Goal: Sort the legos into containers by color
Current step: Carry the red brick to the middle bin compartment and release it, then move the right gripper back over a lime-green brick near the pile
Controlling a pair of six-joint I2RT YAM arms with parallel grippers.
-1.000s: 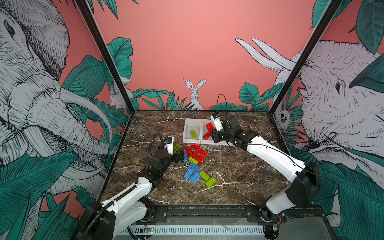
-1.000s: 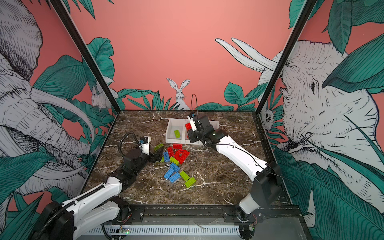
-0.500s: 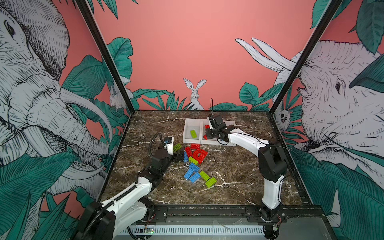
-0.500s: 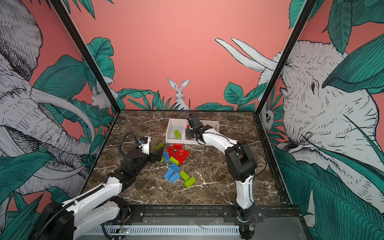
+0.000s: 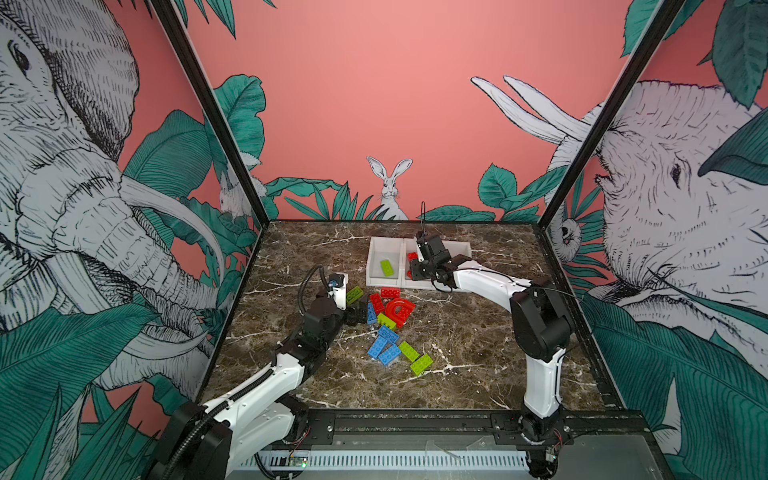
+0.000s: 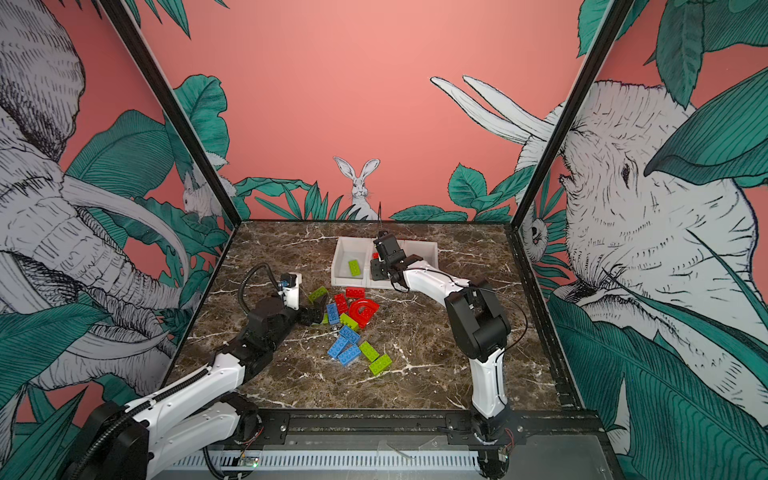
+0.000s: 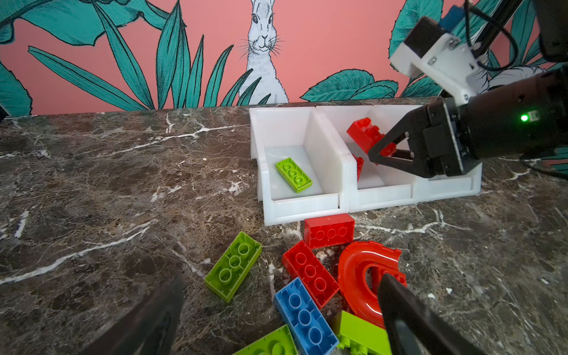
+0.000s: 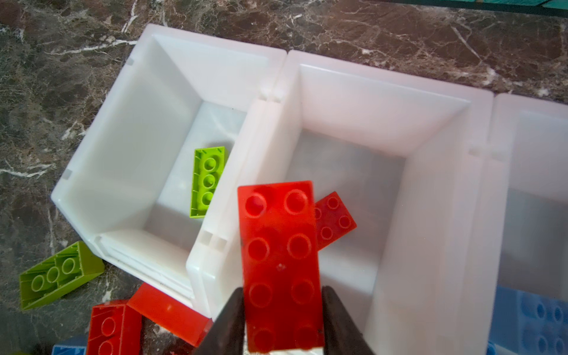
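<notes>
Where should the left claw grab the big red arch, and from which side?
Probably from straight above: pinch the red arch across its curved band, one finger in the hollow. It lies flat; in a top view red bricks crowd its left side.

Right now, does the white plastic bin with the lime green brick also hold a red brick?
No, that white plastic bin holds only the lime green brick; the red studded brick lies in the neighbouring bin.

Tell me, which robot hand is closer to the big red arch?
Left. The left gripper sits open right beside the red arch in the pile. The right gripper is farther back, over the middle bin, holding a red brick.
</notes>
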